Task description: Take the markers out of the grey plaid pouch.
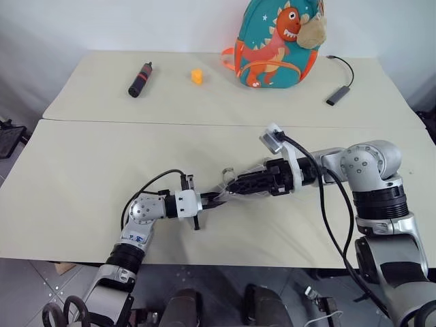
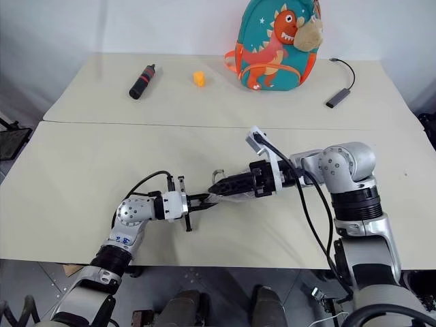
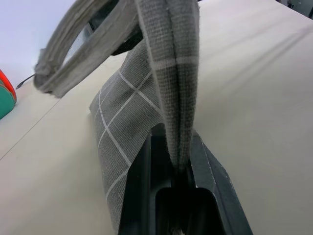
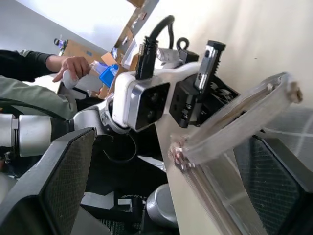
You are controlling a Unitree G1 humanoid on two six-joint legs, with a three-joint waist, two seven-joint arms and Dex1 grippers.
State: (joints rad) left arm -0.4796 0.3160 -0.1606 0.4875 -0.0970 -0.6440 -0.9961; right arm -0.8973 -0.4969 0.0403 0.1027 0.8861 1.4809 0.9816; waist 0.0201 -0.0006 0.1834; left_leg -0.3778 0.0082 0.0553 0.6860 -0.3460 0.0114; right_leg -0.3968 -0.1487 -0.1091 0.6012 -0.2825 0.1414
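Left gripper (image 1: 216, 199) clamped on grey plaid pouch (image 3: 128, 116) edge, pouch held above table (image 1: 82, 177) centre. Right gripper (image 2: 219, 187) spread wide at mouth. I'd keep mouth taut, enter straight, pinch one marker; markers unseen.

The grey plaid pouch (image 3: 142, 103), grey fabric with thin white grid lines, is held just above the near half of the desk (image 1: 82, 170), its edge pinched in the closed left end effector (image 3: 182, 166). Its strap loops out towards the right; the markers are, as far as can be seen, hidden inside.
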